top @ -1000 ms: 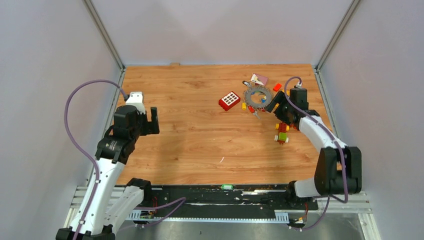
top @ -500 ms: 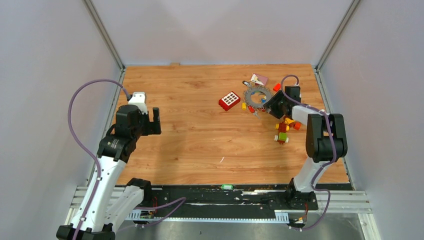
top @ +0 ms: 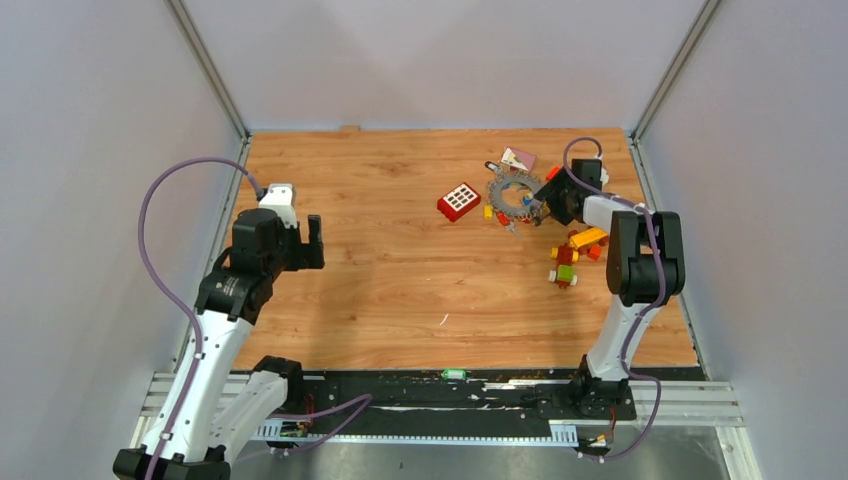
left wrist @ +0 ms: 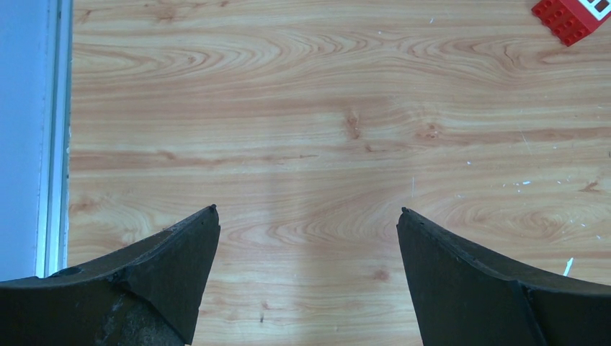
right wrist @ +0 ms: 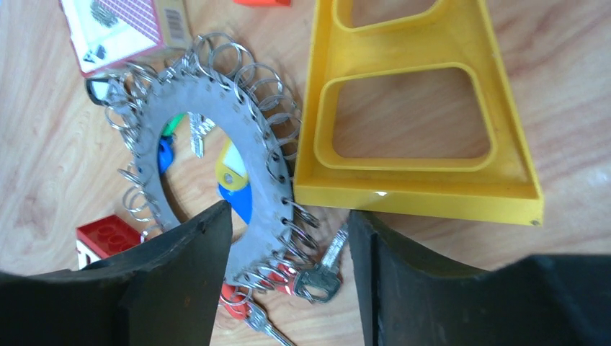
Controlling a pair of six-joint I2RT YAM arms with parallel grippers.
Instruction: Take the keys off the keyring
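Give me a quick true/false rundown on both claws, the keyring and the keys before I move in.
1. The right claw is open and holds nothing. True.
2. The left claw grips the keyring. False: it is open over bare table, far from the ring.
3. The keyring lies flat on the table. True.
4. All the keys are off the ring. False: keys hang from the small loops round its edge.

The keyring (right wrist: 216, 97) vanishes partly behind the right claw (right wrist: 288, 210).
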